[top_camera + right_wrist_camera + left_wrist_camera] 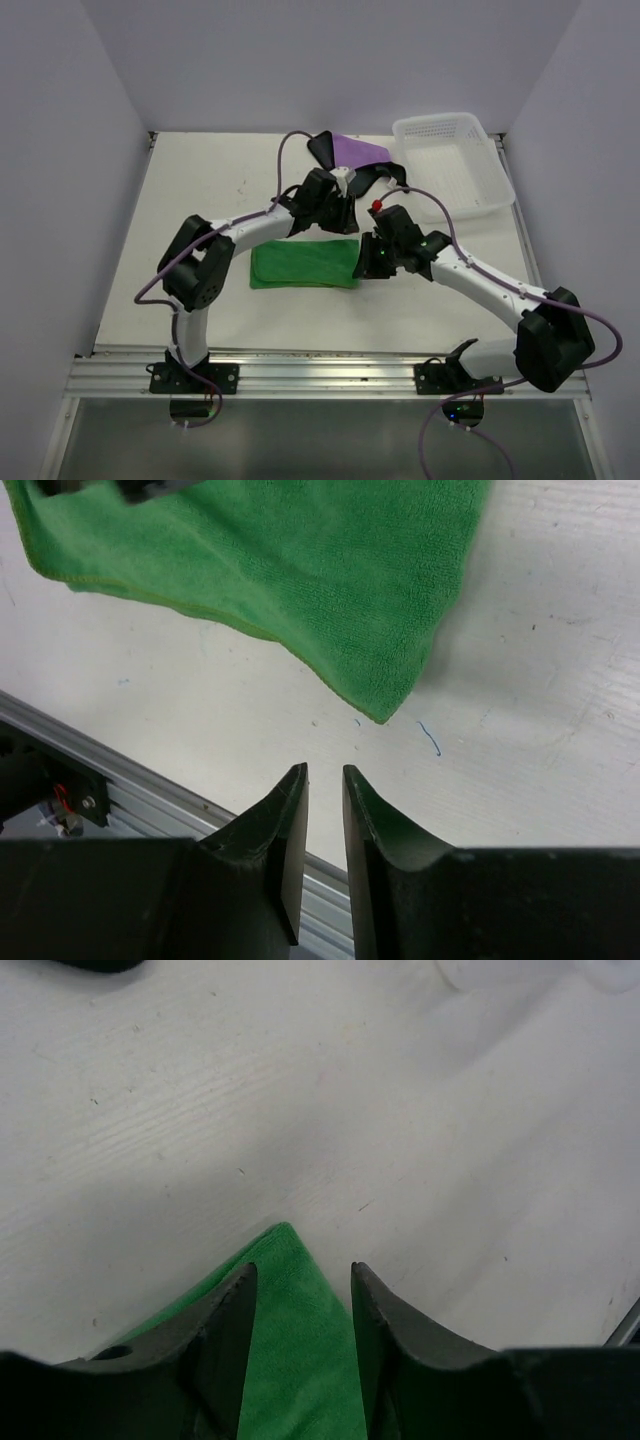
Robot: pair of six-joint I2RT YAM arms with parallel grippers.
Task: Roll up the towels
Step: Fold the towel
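The bright green towel [300, 264] lies folded into a flat strip at the middle of the table. My left gripper [345, 232] hangs over its far right corner. In the left wrist view the left gripper [302, 1268] is open, with the towel's corner [300, 1360] lying flat between the fingers. My right gripper [362, 268] is at the strip's right end. In the right wrist view the right gripper [323, 770] has only a narrow gap and holds nothing, and the green towel [300, 560] lies just beyond its tips. The purple towel [358, 150] with black edging lies crumpled at the back.
A white plastic lattice basket [440, 122] stands at the back right, next to the purple towel. An aluminium rail [320, 375] runs along the table's near edge and also shows in the right wrist view [150, 790]. White walls enclose the table.
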